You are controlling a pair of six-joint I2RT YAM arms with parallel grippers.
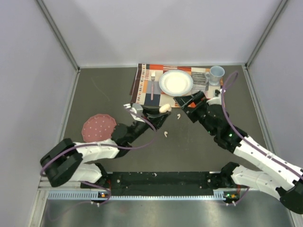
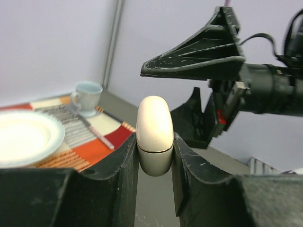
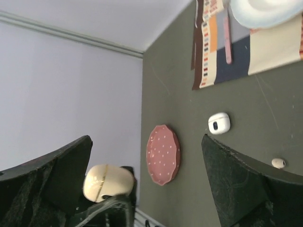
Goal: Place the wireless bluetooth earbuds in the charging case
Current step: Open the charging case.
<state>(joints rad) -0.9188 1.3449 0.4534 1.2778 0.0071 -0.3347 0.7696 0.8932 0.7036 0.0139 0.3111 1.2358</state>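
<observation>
My left gripper (image 1: 161, 111) is shut on a cream, pebble-shaped charging case (image 1: 165, 108), held above the table with its lid closed. In the left wrist view the case (image 2: 154, 135) stands upright between the two black fingers (image 2: 120, 165), pinched at its seam. My right gripper (image 1: 185, 103) is open, just right of the case and facing it. Its own view shows the case (image 3: 108, 182) near its lower left finger (image 3: 61, 170), not touching. Two white earbuds lie on the dark table, one (image 1: 179, 116) under the grippers, the other (image 1: 165, 134) nearer the bases. One earbud (image 3: 278, 163) shows beside the right finger.
A second white case (image 3: 218, 123) lies on the table by the placemat's corner. The striped placemat (image 1: 142, 85) at the back carries a white plate (image 1: 176, 82), a fork (image 1: 152, 85) and a mug (image 1: 216, 74). A pink dotted plate (image 1: 98, 126) sits to the left.
</observation>
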